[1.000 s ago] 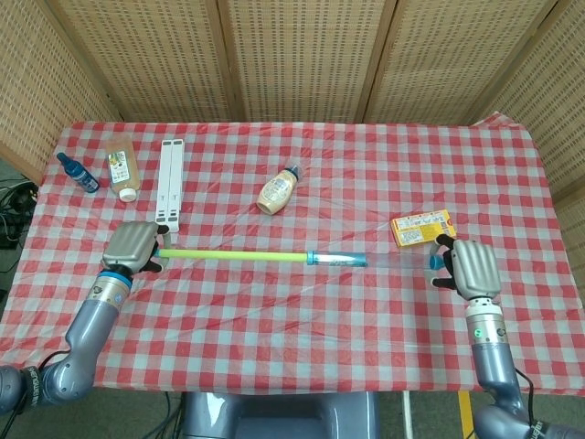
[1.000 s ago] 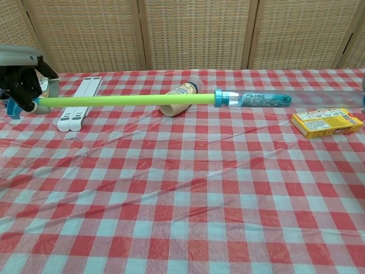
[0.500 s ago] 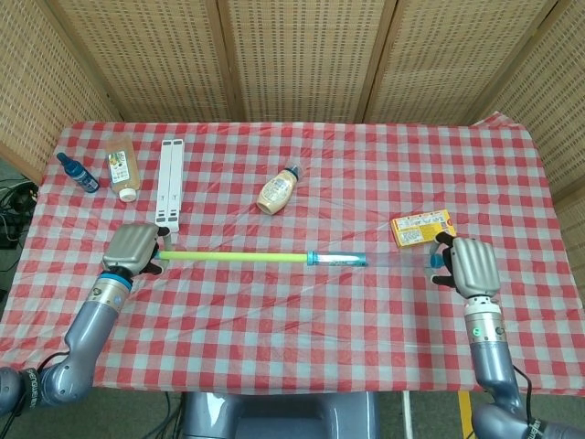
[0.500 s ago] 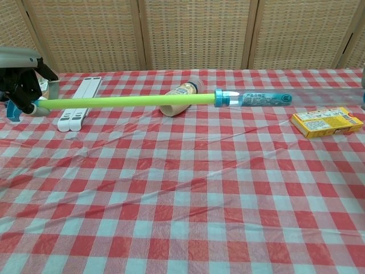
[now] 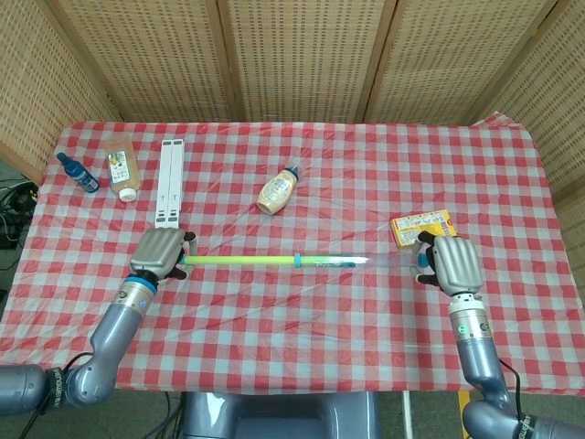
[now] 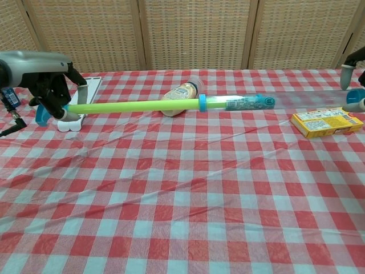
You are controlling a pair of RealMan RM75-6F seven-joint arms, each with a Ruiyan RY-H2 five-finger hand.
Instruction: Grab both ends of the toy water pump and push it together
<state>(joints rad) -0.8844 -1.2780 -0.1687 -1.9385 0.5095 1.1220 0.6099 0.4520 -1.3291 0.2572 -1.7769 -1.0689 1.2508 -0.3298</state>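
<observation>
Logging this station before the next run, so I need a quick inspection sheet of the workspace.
Surface: table with red checked cloth, wrinkled.
Job's things: toy water pump held level, green rod partly inside the clear tube.
Clutter: yellow box; tan bottle on its side; white folded stand; juice bottle; small blue bottle.
Hands: left hand grips the rod end; right hand grips the tube end.
Cables: black cables beside the table.
Surroundings: wicker screens.

right hand (image 6: 355, 80) cut off, pump's clear barrel (image 6: 308, 100) blurred
</observation>
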